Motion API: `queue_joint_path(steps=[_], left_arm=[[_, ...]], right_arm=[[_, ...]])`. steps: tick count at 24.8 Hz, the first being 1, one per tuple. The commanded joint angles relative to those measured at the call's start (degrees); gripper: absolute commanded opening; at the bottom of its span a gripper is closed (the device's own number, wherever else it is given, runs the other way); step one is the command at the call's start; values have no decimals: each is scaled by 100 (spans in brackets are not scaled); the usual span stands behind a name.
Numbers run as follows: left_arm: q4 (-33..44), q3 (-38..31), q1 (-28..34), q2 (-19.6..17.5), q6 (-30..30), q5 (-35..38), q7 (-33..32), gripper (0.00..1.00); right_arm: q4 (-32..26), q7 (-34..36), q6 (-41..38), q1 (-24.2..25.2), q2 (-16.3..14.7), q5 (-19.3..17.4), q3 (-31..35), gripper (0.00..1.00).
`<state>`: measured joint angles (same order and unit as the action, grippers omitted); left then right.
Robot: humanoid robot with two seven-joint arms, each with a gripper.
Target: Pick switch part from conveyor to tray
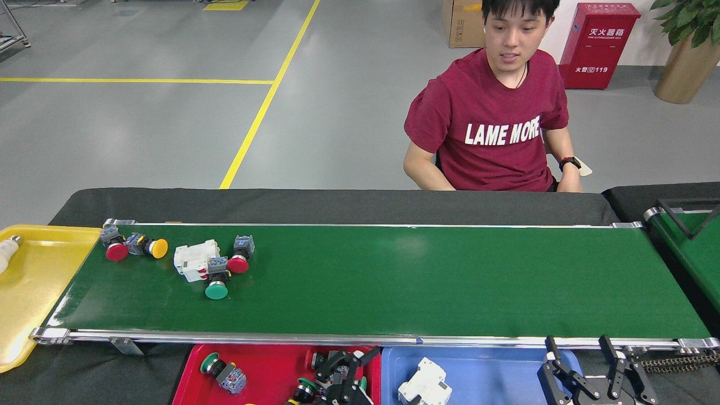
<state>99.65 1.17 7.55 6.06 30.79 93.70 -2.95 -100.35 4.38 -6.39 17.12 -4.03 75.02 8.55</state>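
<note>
the long green conveyor belt with silver side rails [394,281] runs across the black-draped desk [337,205], and most of its surface to the right of the parts is bare. near its left end lies a white blocky switch part [194,260], with a green-capped push button [216,288] and a red-capped push button [239,261] touching or just beside it on its right; further left, close to the belt's end, sit another red-capped button [115,250] and a yellow-capped button [154,247] side by side. a flat yellow plastic tray [34,292] lies off the left end of the belt, with a white object partly cut off at its far left edge. along the near rail stand a red plastic tray [270,365] holding several push buttons and, touching it on the right, a blue plastic tray [478,371]. a second white switch part [426,385] rests in the blue tray near its left wall, apart from both claws. the left claw [351,365] hangs over the red tray's right side, fingers spread and empty. the right claw [590,365] stands at the blue tray's right end, its dark fingers wide apart with nothing between them. a person in a dark red t-shirt [495,129] sits behind the desk's far edge, arms kept off the belt. a shorter green belt with a black frame [692,247] lies at the right edge.
</note>
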Motion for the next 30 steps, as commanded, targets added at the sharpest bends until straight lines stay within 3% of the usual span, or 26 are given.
queue_joint_path(steps=[1, 3, 7, 11, 14, 22, 26, 30], left_arm=[[63, -820, -25, -79, -99, -379, 57, 100], [-86, -1654, 18, -325, -99, -475, 57, 100], [-578, -2481, 168, -773, -99, -502, 66, 100], [-648, -2507, 54, -817, -143, -484, 57, 100], [-824, -2455, -386, -844, -196, -431, -13, 100], [-2626, -2332, -1889, -870, -557, 236, -198, 100], [-3364, -2314, -2275, -1362, -987, 245, -180, 100], [-4067, -2200, -2820, -1468, -1259, 245, -162, 99]], right_arm=[[-90, 63, 6, -16, 25, -5, 32, 94], [-90, 54, 6, -16, 148, -5, 32, 94], [-99, 36, 15, -51, 509, -5, 32, 94], [-99, 28, 15, -51, 518, -5, 23, 94], [-99, 19, 15, -69, 526, -5, 23, 95], [-99, 10, 76, -69, 518, 4, 6, 95], [-99, 1, 76, -86, 509, 4, 6, 95], [-99, 1, 76, -95, 509, 13, -3, 95]])
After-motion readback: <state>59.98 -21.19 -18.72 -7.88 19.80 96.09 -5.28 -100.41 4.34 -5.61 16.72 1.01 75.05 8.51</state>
